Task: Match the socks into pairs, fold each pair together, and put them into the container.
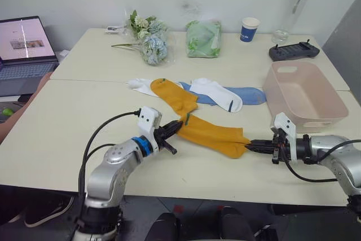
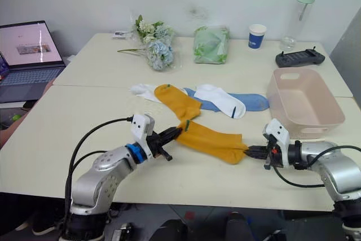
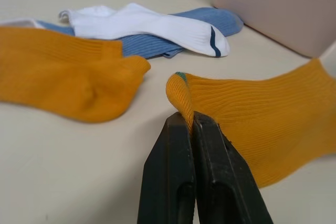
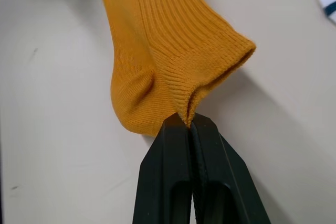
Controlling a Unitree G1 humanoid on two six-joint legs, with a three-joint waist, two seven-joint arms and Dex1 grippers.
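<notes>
Socks, six, lying on the desk (image 1: 67,139) in front of me:

- Near mustard sock (image 1: 214,135): I am gripping it at both ends. My left gripper (image 1: 172,130) is clamping its toe end, fingers (image 3: 178,182) clenched on a small pinch of cloth; my right gripper (image 1: 255,145) is clamping the ribbed cuff, fingers (image 4: 178,171) pressed tight on the edge. It is stretching flat between the two.
- Second mustard sock (image 1: 175,96): lying just beyond, its near end close to the left gripper, partly overlapping a white sock (image 1: 141,86).
- Second white sock (image 1: 217,94): resting across the blue socks (image 1: 251,95), dark mark showing near its toe.
- Blue socks: bunched under that white one; I cannot tell from here how the two are separating.

Container (image 1: 304,97): pink tub, standing on the desk beyond my right gripper, with no socks in it yet.

Step in hand, as I judge it: stretching the held sock flat in place. To do this well I should be pulling both ends evenly, keeping the cloth lightly taut so it is not sagging or twisting, then laying it down flat where it is. The pinches look shallow, so a hard pull risks slipping an end free. I should also be clearing the white sock's edge rather than dragging it along.
</notes>
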